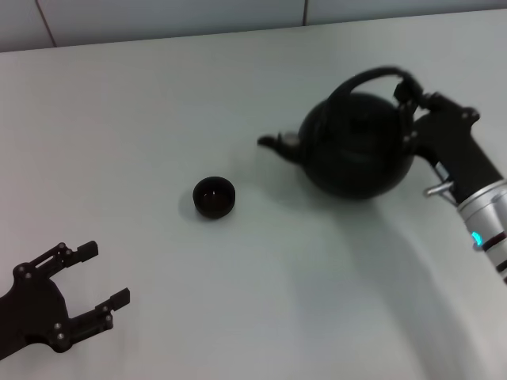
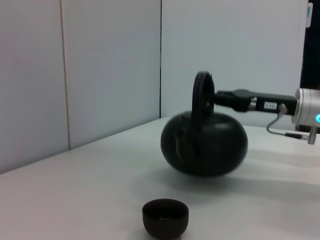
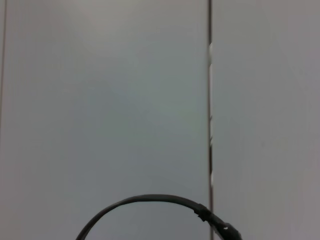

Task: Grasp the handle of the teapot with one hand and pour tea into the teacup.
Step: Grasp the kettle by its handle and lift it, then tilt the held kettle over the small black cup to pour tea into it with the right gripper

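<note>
Matte-black and round, the teapot [image 1: 358,146] is held toward the far right part of the desk [image 1: 238,301]. In the left wrist view its body [image 2: 204,142] is seen lifted clear of the desk surface, with a shadow beneath it. Its short spout [image 1: 273,143] is pointed toward the left edge of the desk, in the direction of the teacup. The arched handle [image 1: 367,77] is clenched by the right end effector [image 1: 407,93], which is reached in from the right edge of the desk; the same grip is seen at the top of the handle [image 2: 203,95] in the left wrist view. The teacup [image 1: 214,196], small and dark, is stood upright near the middle of the desk, apart from the teapot and to the left of its spout. The left end effector [image 1: 93,276] is kept at the near left corner of the desk, its fingers spread wide and nothing held, well apart from the teacup.
</note>
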Robot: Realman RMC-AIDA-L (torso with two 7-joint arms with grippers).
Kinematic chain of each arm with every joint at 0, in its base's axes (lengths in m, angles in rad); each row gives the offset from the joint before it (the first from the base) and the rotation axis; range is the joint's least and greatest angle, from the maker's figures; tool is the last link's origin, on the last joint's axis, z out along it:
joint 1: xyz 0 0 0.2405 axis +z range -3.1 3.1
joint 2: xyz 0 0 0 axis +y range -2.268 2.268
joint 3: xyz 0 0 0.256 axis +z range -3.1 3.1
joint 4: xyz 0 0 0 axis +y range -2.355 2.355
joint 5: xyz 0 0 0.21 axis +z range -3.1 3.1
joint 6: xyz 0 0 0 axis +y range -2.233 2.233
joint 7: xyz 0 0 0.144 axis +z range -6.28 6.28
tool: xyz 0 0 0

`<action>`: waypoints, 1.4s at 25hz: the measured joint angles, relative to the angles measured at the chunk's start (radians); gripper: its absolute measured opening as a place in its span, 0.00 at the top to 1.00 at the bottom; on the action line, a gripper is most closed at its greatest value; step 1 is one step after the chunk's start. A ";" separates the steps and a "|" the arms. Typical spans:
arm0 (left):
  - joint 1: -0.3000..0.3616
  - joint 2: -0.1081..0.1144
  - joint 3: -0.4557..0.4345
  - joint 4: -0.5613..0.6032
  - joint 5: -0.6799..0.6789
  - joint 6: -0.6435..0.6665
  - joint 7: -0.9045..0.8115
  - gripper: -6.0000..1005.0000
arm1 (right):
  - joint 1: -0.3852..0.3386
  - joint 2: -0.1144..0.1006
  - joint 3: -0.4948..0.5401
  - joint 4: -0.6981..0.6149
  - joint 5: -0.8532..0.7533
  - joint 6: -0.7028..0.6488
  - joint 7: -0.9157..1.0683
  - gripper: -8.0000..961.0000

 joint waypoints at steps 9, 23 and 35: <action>-0.006 -0.004 0.000 -0.014 0.000 -0.002 0.000 0.20 | 0.068 -0.004 0.009 -0.070 -0.009 0.021 0.104 0.90; -0.006 -0.005 -0.003 -0.014 -0.004 -0.002 0.000 0.20 | 0.166 -0.007 -0.016 -0.281 -0.250 0.129 0.433 0.90; -0.005 -0.005 -0.003 -0.014 -0.012 -0.001 0.000 0.20 | 0.232 -0.007 -0.056 -0.333 -0.348 0.193 0.479 0.90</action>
